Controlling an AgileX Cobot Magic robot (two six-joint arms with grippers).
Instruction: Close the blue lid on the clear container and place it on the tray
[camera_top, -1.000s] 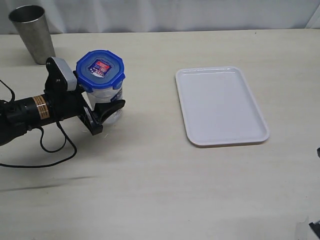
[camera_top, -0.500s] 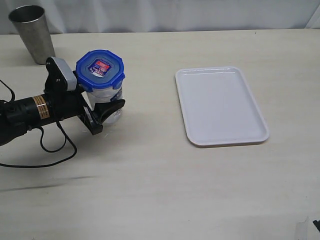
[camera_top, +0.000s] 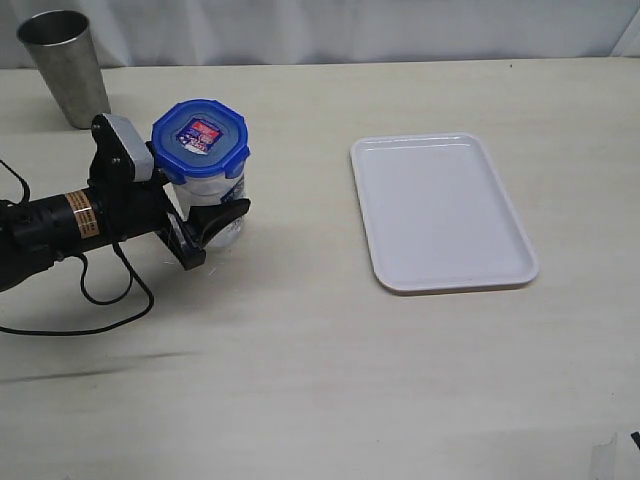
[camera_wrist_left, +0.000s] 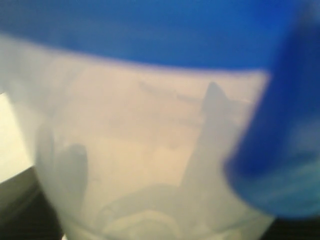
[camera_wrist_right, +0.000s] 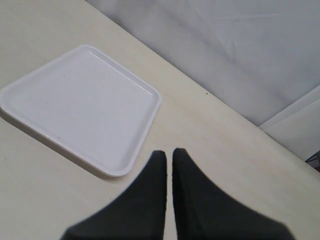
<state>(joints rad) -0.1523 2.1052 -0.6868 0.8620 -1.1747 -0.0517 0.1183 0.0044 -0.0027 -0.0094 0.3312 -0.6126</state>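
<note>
Standing nearby: a grey metal cup, upright, well apart from the clear container, behind it near the table's far edge; a black cable loops on the table on the arm's side of the container
Path: plain tabletop runs from the container to the tray
Edges and room: the tray lies flat, well apart from the container, on the side away from the arm, its low rim visible all round; wide tabletop in front of the container
Lid: the blue lid sits on top of the container, sticker up; whether its flaps are snapped cannot be told
Left pincer: clasping the container's lower body, below the lid; one dark finger curves across its near wall, the other is hidden behind it
Right pincer: clenched on nothing, tips together, far from the container, in front of the tray and to its right
</note>
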